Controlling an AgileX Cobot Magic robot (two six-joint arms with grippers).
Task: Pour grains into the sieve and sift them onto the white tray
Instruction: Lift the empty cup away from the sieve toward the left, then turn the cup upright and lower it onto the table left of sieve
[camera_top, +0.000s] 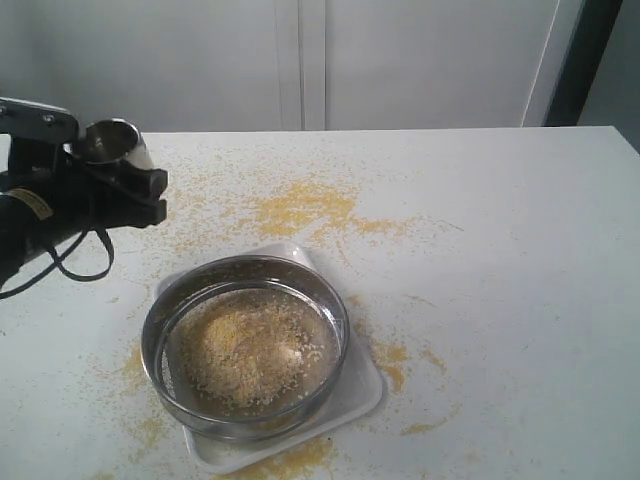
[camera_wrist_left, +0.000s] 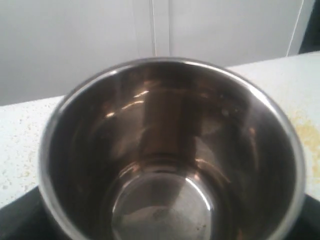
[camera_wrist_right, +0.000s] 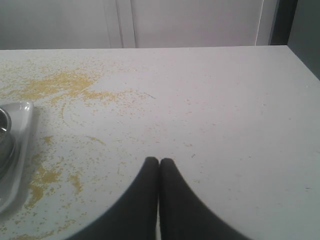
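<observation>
The sieve (camera_top: 157, 350) stands on the white tray (camera_top: 357, 396) in the middle of the table. A heap of yellow and pale grains (camera_top: 255, 345) lies on its mesh. At the far left my left gripper (camera_top: 150, 197) is shut on a small steel cup (camera_top: 110, 142), held up off the table, back and left of the sieve. In the left wrist view the cup (camera_wrist_left: 165, 200) looks empty and shiny inside. My right gripper (camera_wrist_right: 159, 161) is shut on nothing, low over bare table to the right of the tray (camera_wrist_right: 20, 150). It does not show in the exterior view.
Spilled yellow grains (camera_top: 300, 205) are scattered on the white table behind the tray, with smaller patches (camera_top: 392, 355) beside it and along its front. The same spill (camera_wrist_right: 60, 85) shows in the right wrist view. A white wall runs behind the table.
</observation>
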